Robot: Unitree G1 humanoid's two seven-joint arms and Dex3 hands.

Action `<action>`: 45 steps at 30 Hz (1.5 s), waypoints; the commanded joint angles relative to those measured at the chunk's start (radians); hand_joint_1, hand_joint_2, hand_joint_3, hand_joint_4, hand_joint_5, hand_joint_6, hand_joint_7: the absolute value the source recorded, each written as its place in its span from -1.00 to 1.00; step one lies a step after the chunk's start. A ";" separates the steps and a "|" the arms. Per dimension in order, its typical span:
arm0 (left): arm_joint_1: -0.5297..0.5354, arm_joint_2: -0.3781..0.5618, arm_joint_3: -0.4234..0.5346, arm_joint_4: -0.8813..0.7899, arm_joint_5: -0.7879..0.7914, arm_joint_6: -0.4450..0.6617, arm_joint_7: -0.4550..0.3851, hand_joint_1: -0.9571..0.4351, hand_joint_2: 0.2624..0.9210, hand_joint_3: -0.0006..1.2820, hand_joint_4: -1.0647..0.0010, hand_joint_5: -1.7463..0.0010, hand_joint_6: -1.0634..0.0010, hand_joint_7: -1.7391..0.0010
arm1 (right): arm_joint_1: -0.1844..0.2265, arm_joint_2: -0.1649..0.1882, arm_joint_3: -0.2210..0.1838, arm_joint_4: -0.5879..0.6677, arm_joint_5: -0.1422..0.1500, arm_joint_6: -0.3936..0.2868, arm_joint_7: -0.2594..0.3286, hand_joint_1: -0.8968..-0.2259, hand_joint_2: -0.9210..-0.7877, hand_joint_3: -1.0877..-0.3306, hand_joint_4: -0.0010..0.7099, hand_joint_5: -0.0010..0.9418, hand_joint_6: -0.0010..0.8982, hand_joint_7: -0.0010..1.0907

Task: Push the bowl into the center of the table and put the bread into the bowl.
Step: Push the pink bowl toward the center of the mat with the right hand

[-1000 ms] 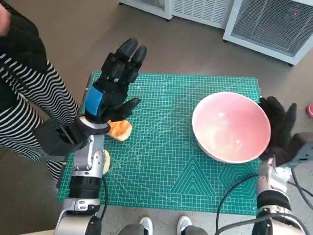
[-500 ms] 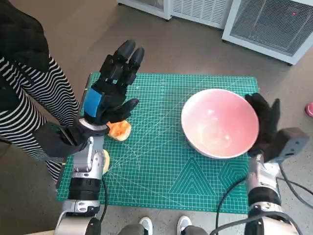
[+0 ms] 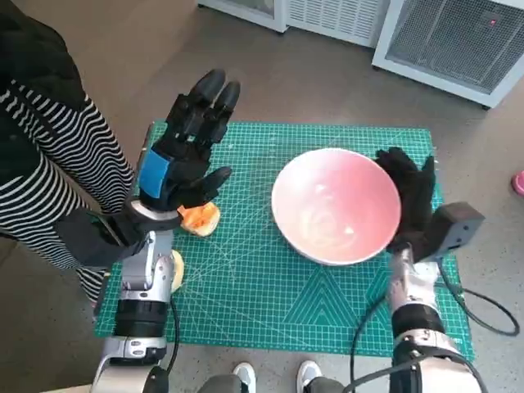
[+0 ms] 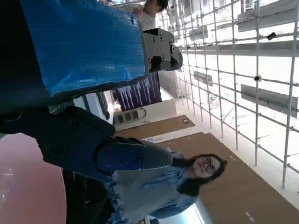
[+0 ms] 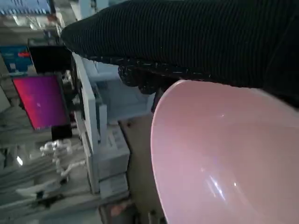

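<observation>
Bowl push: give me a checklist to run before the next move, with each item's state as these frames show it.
1. Right hand against the bowl's outer side: ok.
2. Bowl at the mat's centre: not ok, it sits right of centre.
3. Bowl empty: ok.
4. Bread on the mat, clear of the bowl's path: ok.
5. Left hand open, holding nothing: ok.
6. Left hand's height above the bread: cannot tell.

The left hand (image 3: 187, 147) is black and blocky, with jointed plastic segments and a band of glossy blue tape across its back. The right hand (image 3: 407, 196) wears a black knitted glove. Both pale grey forearms are ringed with black collars, and black cables loop beside the right forearm.
</observation>
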 commanded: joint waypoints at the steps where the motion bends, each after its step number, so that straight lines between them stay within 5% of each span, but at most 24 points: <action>1: 0.014 0.012 0.007 -0.015 0.004 -0.013 0.007 -0.54 1.00 -0.52 0.90 0.97 1.00 0.59 | -0.017 0.053 0.008 0.028 -0.010 0.040 -0.002 -0.17 -1.00 -0.32 -0.68 -0.99 -0.78 -0.41; 10: 0.026 0.013 0.007 -0.033 0.003 -0.003 0.018 -0.54 1.00 -0.51 0.90 0.97 1.00 0.60 | -0.037 0.106 0.004 0.032 -0.001 0.051 -0.002 -0.18 -1.00 -0.30 -0.64 -0.98 -0.79 -0.42; 19: 0.028 0.010 0.004 -0.029 0.011 -0.011 0.025 -0.56 1.00 -0.52 0.90 0.97 1.00 0.59 | -0.049 0.123 0.001 0.035 0.000 0.054 0.004 -0.20 -1.00 -0.27 -0.63 -0.98 -0.78 -0.43; 36: 0.036 0.002 -0.002 -0.026 0.013 -0.020 0.026 -0.57 1.00 -0.51 0.89 0.98 1.00 0.59 | -0.046 0.079 0.002 0.025 -0.006 0.050 0.013 -0.17 -1.00 -0.27 -0.66 -1.00 -0.76 -0.44; 45: 0.032 0.005 0.001 -0.028 0.006 -0.018 0.028 -0.56 1.00 -0.51 0.89 0.98 1.00 0.60 | -0.019 0.020 0.014 -0.090 -0.009 0.003 0.023 -0.19 -1.00 -0.32 -0.72 -1.00 -0.79 -0.45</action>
